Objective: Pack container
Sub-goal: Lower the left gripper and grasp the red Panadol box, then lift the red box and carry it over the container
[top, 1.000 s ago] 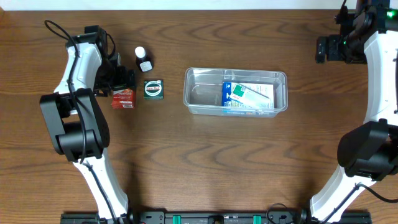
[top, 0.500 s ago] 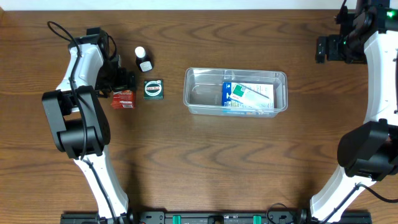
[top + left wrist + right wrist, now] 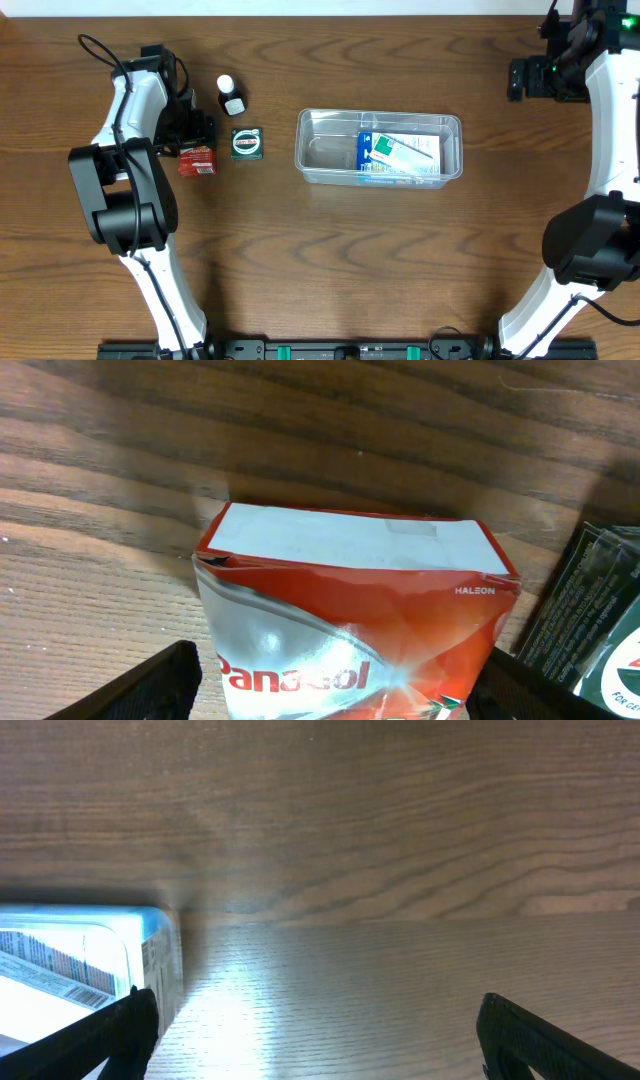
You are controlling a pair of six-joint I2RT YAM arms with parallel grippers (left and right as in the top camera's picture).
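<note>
The clear plastic container (image 3: 305,150) sits mid-table and holds a blue-and-white box (image 3: 400,155). A red Panadol box (image 3: 198,160) lies on the table at the left. My left gripper (image 3: 195,135) is down over it. In the left wrist view the fingers (image 3: 340,685) are closing on both sides of the red box (image 3: 350,610) but do not grip it yet. A green packet (image 3: 247,143) lies just right of the red box, and a small bottle (image 3: 231,95) with a white cap stands behind it. My right gripper (image 3: 520,78) is open and empty at the far right, away from the container.
The green packet's edge shows at the right of the left wrist view (image 3: 600,620), close to the red box. The right wrist view shows bare wood between the fingers (image 3: 318,1030) and a blue-white box edge (image 3: 90,955) at the left.
The left arm shifted slightly at the red box between the earliest frame and now. Nothing else moved.
</note>
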